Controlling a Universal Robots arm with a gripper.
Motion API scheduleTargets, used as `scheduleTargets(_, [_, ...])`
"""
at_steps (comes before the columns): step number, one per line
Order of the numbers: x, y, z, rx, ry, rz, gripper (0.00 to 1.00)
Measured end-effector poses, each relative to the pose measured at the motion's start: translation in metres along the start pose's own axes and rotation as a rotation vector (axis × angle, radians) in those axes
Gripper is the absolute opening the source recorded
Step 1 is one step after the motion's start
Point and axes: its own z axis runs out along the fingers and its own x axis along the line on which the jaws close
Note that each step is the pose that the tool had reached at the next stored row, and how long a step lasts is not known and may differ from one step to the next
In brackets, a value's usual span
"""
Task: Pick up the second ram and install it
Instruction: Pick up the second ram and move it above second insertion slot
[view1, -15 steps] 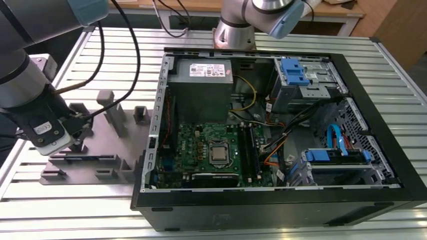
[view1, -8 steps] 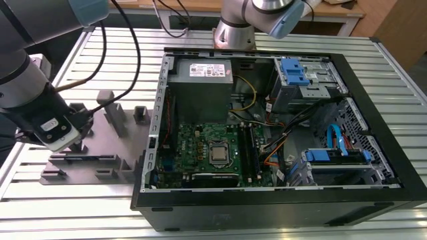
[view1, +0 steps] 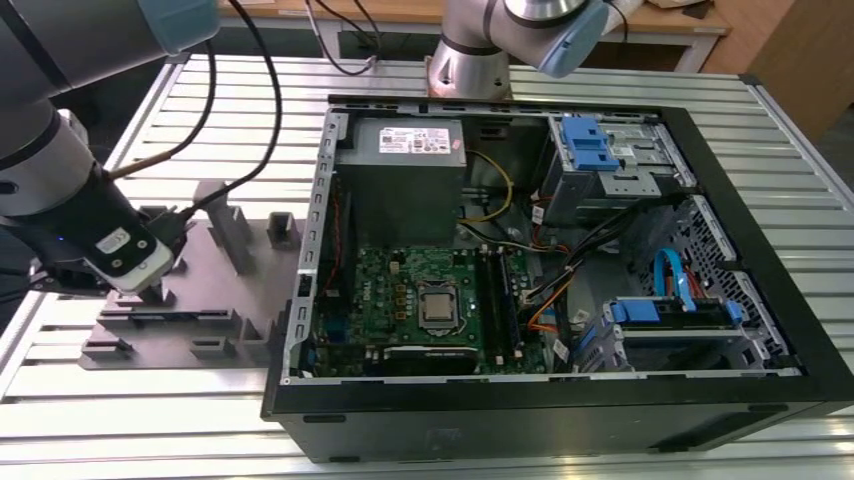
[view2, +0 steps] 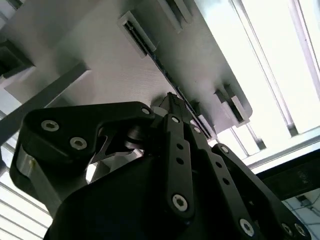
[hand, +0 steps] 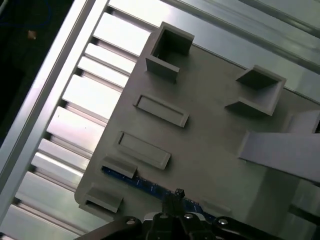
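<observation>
The second ram (view1: 171, 317) is a slim dark blue strip standing on edge in a slot of the grey tray (view1: 200, 345), at the exterior view's left. In the first wrist view the second ram (hand: 131, 178) runs along the tray's near side, and my gripper (hand: 176, 194) meets its upper edge with the fingertips drawn together. The second wrist view has the gripper (view2: 172, 101) with its tips closed at the dark strip (view2: 162, 73). My gripper (view1: 140, 292) sits low over the tray, beside the computer case.
An open computer case (view1: 747, 250) lies to the exterior view's right of the tray, holding a green motherboard (view1: 400, 285) with dark memory slots (view1: 498, 300), cables and blue drive brackets. Upright posts (view1: 224, 235) stand on the tray. A second robot base (view1: 470, 60) stands behind the case.
</observation>
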Motion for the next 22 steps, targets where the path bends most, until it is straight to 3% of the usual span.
scheduleTargets(22, [0.0000, 0.0000, 0.0004, -0.0081, 0.0158, -0.367, 0.07])
